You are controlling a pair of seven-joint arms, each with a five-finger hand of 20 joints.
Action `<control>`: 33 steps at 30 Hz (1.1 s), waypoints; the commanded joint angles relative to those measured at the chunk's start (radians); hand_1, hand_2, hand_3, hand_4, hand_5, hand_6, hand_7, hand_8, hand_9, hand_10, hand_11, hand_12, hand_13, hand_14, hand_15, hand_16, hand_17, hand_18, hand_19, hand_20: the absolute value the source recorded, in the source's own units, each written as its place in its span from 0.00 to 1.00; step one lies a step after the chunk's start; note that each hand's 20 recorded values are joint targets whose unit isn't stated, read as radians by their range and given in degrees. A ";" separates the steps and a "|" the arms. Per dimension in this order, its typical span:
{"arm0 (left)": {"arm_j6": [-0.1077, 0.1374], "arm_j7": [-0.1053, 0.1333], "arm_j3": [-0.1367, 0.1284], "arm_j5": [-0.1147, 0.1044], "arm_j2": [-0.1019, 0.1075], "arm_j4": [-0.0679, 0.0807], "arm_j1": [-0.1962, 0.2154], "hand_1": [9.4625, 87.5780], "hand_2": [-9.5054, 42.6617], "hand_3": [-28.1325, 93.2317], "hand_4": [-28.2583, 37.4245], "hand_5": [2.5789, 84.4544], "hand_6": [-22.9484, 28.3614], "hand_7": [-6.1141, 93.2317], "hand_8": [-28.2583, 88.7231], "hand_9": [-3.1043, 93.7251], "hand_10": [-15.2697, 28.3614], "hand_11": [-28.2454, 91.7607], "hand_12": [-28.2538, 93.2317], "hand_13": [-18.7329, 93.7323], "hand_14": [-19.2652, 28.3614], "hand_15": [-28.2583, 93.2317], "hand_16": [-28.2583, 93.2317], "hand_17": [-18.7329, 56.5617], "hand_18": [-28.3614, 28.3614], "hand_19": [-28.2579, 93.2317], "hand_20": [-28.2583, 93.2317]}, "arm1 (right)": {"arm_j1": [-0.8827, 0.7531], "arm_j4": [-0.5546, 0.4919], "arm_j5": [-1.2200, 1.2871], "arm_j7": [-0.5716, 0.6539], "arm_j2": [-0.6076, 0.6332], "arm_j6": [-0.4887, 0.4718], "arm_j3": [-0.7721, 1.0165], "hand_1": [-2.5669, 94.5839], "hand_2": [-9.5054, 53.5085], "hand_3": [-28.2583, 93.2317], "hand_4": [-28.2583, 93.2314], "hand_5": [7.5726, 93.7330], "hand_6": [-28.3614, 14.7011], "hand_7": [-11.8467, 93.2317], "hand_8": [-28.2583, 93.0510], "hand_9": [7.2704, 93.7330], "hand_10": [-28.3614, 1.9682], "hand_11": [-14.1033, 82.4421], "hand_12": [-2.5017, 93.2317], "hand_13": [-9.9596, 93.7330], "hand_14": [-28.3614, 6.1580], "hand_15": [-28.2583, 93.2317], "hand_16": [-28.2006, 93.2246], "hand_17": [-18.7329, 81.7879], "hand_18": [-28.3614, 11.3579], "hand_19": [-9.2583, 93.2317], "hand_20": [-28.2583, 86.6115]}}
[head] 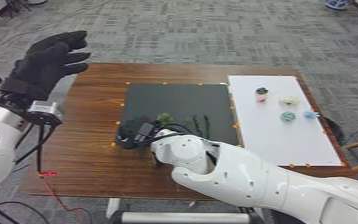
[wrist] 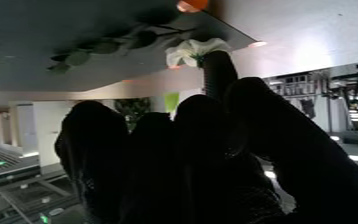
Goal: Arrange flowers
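I see my left robot hand [head: 44, 67] open and empty, up by the left side of the counter [head: 91, 107]. My right robot hand [head: 133, 132] is over the dark mat [head: 171, 97], fingers curled shut. A white flower [wrist: 193, 51] is by one fingertip; I can't tell if it's held. Little flowers [head: 288, 116] sit on the white board [head: 278, 142].
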 commanded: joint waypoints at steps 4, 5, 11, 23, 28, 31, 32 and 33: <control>0.001 0.001 -0.014 0.002 -0.014 -0.009 0.017 0.23 0.13 0.75 0.06 0.29 0.57 0.22 0.18 0.23 0.70 0.36 0.41 0.24 0.82 0.60 0.20 0.09 0.97 0.65 0.26 | 0.002 -0.013 0.009 0.008 0.011 0.010 0.005 0.28 0.44 1.00 0.18 0.52 0.65 0.30 0.10 0.92 0.68 0.86 0.40 0.96 0.71 0.95 0.52 0.82 0.16 1.00 0.92; 0.001 0.000 -0.016 0.002 -0.015 -0.010 0.021 0.24 0.13 0.74 0.06 0.30 0.58 0.21 0.18 0.23 0.71 0.36 0.41 0.24 0.83 0.61 0.20 0.09 0.98 0.66 0.25 | -0.001 -0.028 0.023 0.008 0.017 0.011 0.010 0.28 0.43 1.00 0.17 0.52 0.65 0.30 0.10 0.92 0.68 0.86 0.40 0.96 0.71 0.95 0.52 0.82 0.16 1.00 0.92; 0.007 0.006 -0.037 0.002 -0.020 -0.020 0.048 0.25 0.16 0.72 0.06 0.31 0.61 0.19 0.19 0.24 0.76 0.36 0.42 0.24 0.89 0.62 0.19 0.08 1.00 0.68 0.22 | -0.026 -0.113 0.050 -0.010 0.069 0.065 0.051 0.28 0.40 1.00 0.15 0.51 0.65 0.30 0.10 0.91 0.68 0.86 0.40 0.96 0.71 0.95 0.52 0.81 0.17 1.00 0.92; 0.024 0.012 -0.074 0.003 -0.027 -0.036 0.087 0.22 0.11 0.79 0.01 0.30 0.55 0.29 0.14 0.25 0.68 0.42 0.40 0.26 0.79 0.64 0.18 0.10 0.93 0.64 0.24 | -0.062 -0.109 0.071 0.075 0.159 0.057 0.179 0.29 0.37 1.00 0.16 0.56 0.66 0.29 0.11 0.90 0.66 0.85 0.39 0.95 0.70 0.95 0.52 0.81 0.16 1.00 0.92; 0.027 0.013 -0.076 0.002 -0.029 -0.039 0.089 0.22 0.09 0.80 0.01 0.28 0.52 0.32 0.12 0.23 0.63 0.44 0.38 0.26 0.72 0.62 0.18 0.11 0.90 0.61 0.27 | -0.012 -0.044 0.075 0.123 0.161 0.056 0.136 0.30 0.39 1.00 0.20 0.54 0.67 0.29 0.10 0.90 0.66 0.85 0.40 0.95 0.70 0.95 0.52 0.81 0.16 1.00 0.92; 0.027 0.014 -0.075 0.003 -0.031 -0.040 0.089 0.21 0.08 0.81 0.02 0.27 0.52 0.33 0.12 0.23 0.61 0.44 0.38 0.26 0.71 0.62 0.18 0.11 0.89 0.60 0.27 | -0.016 -0.024 0.069 0.126 0.154 0.043 0.140 0.30 0.40 1.00 0.21 0.54 0.67 0.30 0.10 0.90 0.66 0.85 0.40 0.95 0.70 0.95 0.52 0.80 0.16 1.00 0.92; 0.025 0.012 -0.074 0.003 -0.032 -0.040 0.088 0.21 0.08 0.81 0.02 0.27 0.51 0.33 0.12 0.23 0.61 0.44 0.37 0.26 0.71 0.62 0.18 0.11 0.89 0.60 0.27 | -0.016 -0.023 0.062 0.126 0.155 0.042 0.138 0.30 0.40 1.00 0.21 0.54 0.67 0.30 0.10 0.90 0.66 0.85 0.40 0.95 0.70 0.95 0.52 0.80 0.16 1.00 0.92; 0.027 0.013 -0.073 0.003 -0.031 -0.040 0.087 0.22 0.08 0.81 0.02 0.27 0.51 0.33 0.12 0.23 0.61 0.44 0.37 0.26 0.71 0.61 0.18 0.11 0.89 0.60 0.27 | -0.012 -0.021 0.062 0.124 0.157 0.049 0.129 0.30 0.40 1.00 0.21 0.54 0.68 0.30 0.10 0.90 0.66 0.85 0.40 0.95 0.70 0.95 0.52 0.80 0.16 1.00 0.92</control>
